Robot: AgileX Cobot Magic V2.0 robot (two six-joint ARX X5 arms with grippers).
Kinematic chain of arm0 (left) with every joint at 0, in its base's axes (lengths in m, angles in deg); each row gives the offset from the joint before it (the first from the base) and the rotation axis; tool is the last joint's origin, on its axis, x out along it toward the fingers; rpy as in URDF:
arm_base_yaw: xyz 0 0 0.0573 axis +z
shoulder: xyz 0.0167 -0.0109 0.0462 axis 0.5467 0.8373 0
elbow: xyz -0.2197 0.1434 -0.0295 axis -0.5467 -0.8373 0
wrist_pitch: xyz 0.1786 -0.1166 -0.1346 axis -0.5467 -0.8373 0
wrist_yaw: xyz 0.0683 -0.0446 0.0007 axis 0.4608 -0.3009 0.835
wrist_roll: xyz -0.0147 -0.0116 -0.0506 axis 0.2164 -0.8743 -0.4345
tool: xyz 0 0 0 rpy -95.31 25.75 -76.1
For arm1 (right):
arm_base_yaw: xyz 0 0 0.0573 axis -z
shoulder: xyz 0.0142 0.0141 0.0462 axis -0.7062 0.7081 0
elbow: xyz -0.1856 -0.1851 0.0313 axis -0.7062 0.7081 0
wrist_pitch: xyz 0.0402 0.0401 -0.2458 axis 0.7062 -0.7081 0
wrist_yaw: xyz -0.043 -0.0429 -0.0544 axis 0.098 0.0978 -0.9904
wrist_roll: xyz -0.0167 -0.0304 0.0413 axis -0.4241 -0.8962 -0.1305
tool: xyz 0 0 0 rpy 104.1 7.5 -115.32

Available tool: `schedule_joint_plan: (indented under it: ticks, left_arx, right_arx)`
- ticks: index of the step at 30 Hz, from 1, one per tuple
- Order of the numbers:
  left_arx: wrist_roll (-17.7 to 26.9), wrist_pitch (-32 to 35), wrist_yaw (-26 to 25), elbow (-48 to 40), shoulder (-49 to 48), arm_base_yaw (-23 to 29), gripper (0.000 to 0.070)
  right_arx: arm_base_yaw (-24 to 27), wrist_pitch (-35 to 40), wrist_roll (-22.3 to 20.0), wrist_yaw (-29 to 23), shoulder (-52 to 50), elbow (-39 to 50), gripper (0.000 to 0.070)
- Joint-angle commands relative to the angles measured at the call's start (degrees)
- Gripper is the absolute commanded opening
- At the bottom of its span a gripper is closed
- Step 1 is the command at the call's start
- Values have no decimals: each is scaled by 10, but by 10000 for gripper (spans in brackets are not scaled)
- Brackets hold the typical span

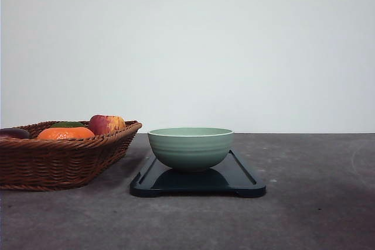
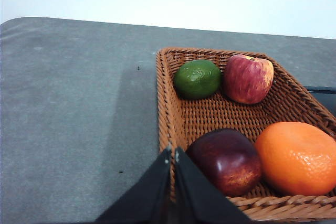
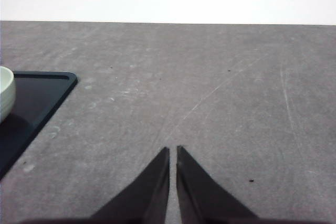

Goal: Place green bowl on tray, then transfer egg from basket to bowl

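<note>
Black left gripper (image 2: 172,153) clenched, empty, over basket (image 2: 169,114) rim — right gripper (image 3: 173,150) clenched too, over bare table (image 3: 220,98).

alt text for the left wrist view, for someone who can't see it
A brown wicker basket on a grey table holds four pieces: a green citrus fruit and a red-yellow apple at its far end, a dark reddish-brown egg and an orange mandarin nearer the camera. The left pincer, black and shut, sits over the basket's near corner beside the egg.
</note>
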State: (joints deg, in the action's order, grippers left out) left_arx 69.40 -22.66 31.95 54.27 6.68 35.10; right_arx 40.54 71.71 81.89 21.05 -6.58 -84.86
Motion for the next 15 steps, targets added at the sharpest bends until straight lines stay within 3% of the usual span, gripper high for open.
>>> schedule_joint_plan:
  ticks: [1,15]
  left_arx:
    - [0,-3,1,-11,-1,0,0]
    - [0,-3,0,-11,-1,0,0]
  right_arx:
    - [1,6,7,0,0,2,16]
    - [1,6,7,0,0,2,16]
